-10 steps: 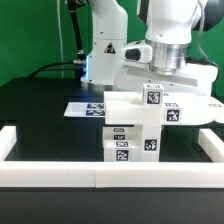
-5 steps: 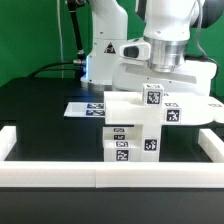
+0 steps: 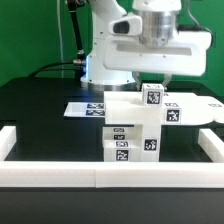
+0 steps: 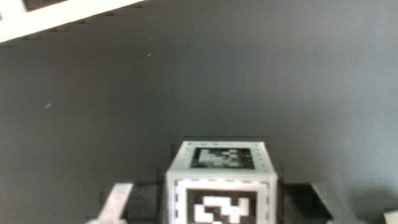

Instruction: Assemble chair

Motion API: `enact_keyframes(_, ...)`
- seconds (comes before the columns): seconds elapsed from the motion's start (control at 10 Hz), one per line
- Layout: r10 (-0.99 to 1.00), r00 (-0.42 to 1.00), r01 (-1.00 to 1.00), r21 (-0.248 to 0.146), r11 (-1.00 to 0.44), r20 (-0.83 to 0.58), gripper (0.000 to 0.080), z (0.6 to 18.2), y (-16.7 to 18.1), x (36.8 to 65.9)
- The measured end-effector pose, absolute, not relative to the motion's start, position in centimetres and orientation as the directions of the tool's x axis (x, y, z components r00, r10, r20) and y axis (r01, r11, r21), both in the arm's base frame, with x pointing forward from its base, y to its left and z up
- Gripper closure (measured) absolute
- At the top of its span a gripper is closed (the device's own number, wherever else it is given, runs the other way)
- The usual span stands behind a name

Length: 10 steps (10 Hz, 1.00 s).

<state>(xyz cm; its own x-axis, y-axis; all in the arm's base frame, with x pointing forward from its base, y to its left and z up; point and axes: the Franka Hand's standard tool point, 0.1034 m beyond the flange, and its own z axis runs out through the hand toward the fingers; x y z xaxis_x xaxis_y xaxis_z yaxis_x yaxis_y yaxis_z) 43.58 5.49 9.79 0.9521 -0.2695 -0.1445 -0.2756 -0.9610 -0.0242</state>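
The chair is a partly built stack of chunky white blocks with black-and-white tags, standing mid-table in the exterior view. A short tagged post sticks up from its top on the exterior view's right. My gripper hangs behind this post. In the wrist view a tagged block sits between my fingers, and the gripper is closed on it.
The marker board lies flat on the black table behind the chair. A long white border rail runs along the front and turns up both sides. The arm's white base stands at the back.
My gripper has risen with a tagged block behind the post, which stays in place on the chair. The chair has not moved.
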Motion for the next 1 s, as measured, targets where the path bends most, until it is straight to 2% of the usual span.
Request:
enact_keyframes(0.2, -0.275, 0.953, -0.284, -0.055, -0.957, -0.126, 0.0515, 11.9, 5.0, 44.4)
enact_keyframes(0.3, -0.27, 0.955, -0.278, -0.058, -0.959, -0.12, 0.0515, 12.5, 5.1, 44.7)
enact_keyframes(0.7, -0.267, 0.957, -0.275, -0.056, -0.96, -0.117, 0.0515, 12.5, 5.1, 44.9)
enact_keyframes(1.0, -0.196, 0.976, -0.202, -0.051, -0.978, -0.098, 0.0515, 13.3, 4.8, 46.1)
